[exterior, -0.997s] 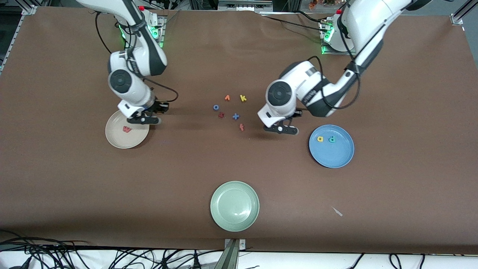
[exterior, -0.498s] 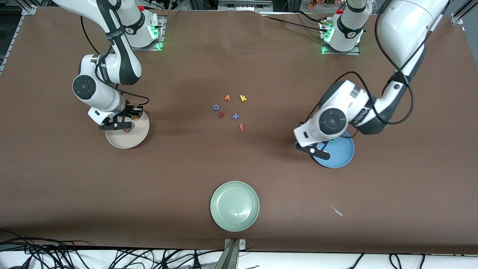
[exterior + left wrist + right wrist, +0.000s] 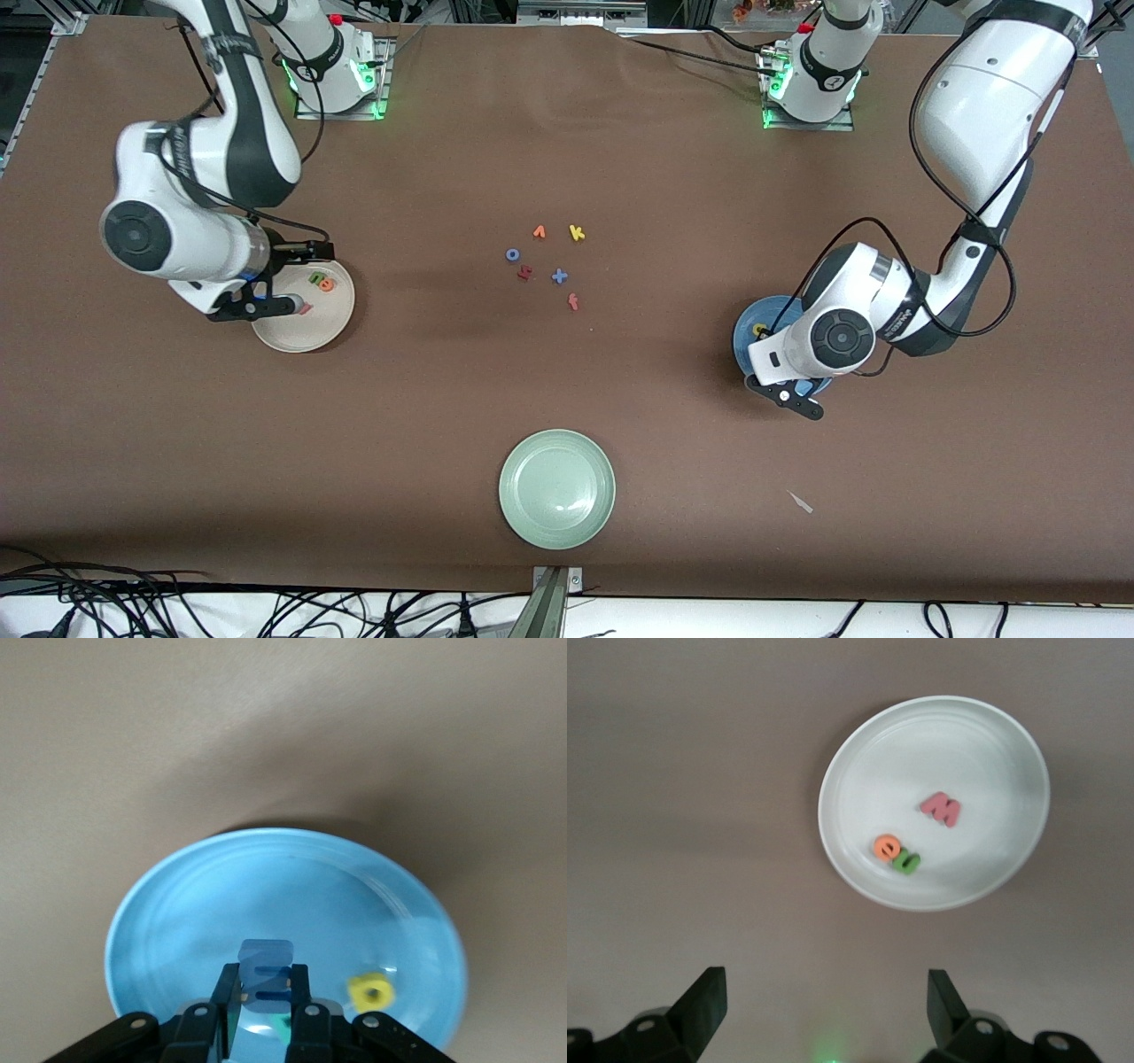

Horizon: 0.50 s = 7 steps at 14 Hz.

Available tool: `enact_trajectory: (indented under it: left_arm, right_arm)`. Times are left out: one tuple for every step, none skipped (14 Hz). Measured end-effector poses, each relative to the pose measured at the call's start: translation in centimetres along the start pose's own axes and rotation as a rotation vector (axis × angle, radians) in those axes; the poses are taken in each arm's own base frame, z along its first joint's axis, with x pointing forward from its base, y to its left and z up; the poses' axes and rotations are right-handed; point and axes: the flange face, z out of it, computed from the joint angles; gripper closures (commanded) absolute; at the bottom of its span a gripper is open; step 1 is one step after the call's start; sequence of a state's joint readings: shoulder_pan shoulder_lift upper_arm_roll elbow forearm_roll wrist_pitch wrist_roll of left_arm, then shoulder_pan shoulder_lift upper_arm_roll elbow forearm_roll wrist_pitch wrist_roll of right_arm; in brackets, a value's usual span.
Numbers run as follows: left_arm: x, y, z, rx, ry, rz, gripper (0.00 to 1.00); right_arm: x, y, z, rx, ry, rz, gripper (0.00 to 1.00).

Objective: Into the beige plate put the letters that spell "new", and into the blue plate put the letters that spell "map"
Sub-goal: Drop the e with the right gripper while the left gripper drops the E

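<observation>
Three letters, "n" [image 3: 907,863], "e" [image 3: 886,848], "w" [image 3: 940,808], lay in the beige plate [image 3: 859,753]; right gripper [image 3: 824,1001] hung beside it, fingers apart; left gripper [image 3: 266,1001], fingers clamped on the "m" [image 3: 265,970], should release low, toward five o'clock of the "a" [image 3: 369,991] in the blue plate [image 3: 177,895].

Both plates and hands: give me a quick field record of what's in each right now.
beige plate: green n, orange e, pinkish-red w
blue plate: yellow a; teal p barely shows
right hand: open, empty, above the table beside the beige plate
left hand: shut on blue-purple m, over the blue plate
table middle: six spare letters
</observation>
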<state>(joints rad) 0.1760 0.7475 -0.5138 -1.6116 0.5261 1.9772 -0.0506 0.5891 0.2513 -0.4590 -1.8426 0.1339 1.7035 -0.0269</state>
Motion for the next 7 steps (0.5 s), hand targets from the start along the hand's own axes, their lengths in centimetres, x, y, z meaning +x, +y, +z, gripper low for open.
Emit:
enact_trajectory:
  left_arm:
    - [0.2,-0.1,0.7,0.010,0.003,0.008,1.00]
    - [0.3,-0.2,1.2,0.009,0.006,0.009,0.86]
    - [0.4,-0.2,1.6,0.004,0.006,0.009,0.54]
    - [0.5,-0.1,1.8,0.001,0.005,0.009,0.26]
    - [0.5,-0.1,1.9,0.001,0.006,0.009,0.00]
    - [0.5,-0.2,1.8,0.001,0.008,0.008,0.00]
    - [0.6,-0.4,1.6,0.002,0.012,0.004,0.00]
  right_arm:
    - [-0.1,-0.1,-1.1,0.000,-0.011,-0.001,0.00]
    - [-0.2,-0.2,-1.6,-0.001,-0.018,-0.002,0.00]
    - [-0.1,-0.2,-1.9,-0.002,-0.019,-0.003,0.00]
    - [0.0,-0.4,-2.6,-0.004,-0.012,-0.005,0.00]
    - [0.0,-0.5,-3.6,-0.006,-0.004,-0.008,0.00]
    - [-0.1,-0.7,-4.8,-0.006,0.002,-0.011,0.00]
    - [-0.2,-0.7,-6.0,-0.004,0.012,-0.012,0.00]
